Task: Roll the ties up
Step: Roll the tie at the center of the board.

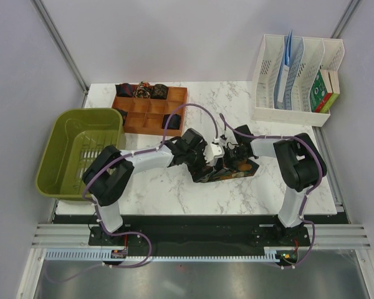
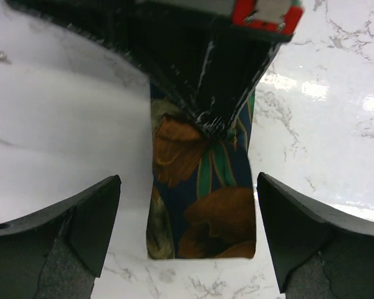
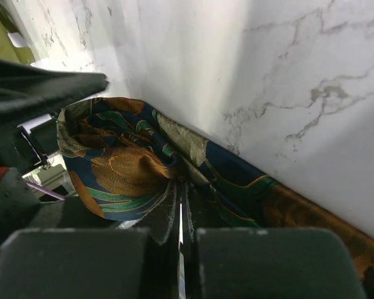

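Note:
A dark blue tie [image 1: 240, 171] with orange and green flowers lies flat on the marble table [image 1: 174, 193] at the centre, between the two arms. In the left wrist view its squared end [image 2: 206, 212] lies between the wide-open fingers of my left gripper [image 2: 188, 180], which touch nothing. My right gripper [image 3: 182, 187] is shut, and the tie's fabric [image 3: 124, 168] bunches up at its tips. From the left wrist view those shut fingers [image 2: 218, 93] come down onto the tie just beyond the end. Both grippers meet over the tie in the top view, left gripper [image 1: 206, 163] and right gripper [image 1: 227, 159].
A wooden compartment tray [image 1: 181, 93] at the back holds several rolled ties [image 1: 143, 91]. A green plastic basket [image 1: 47, 159] sits at the left edge. A white file organizer [image 1: 265, 75] with papers and a green box [image 1: 324, 93] stands at the back right.

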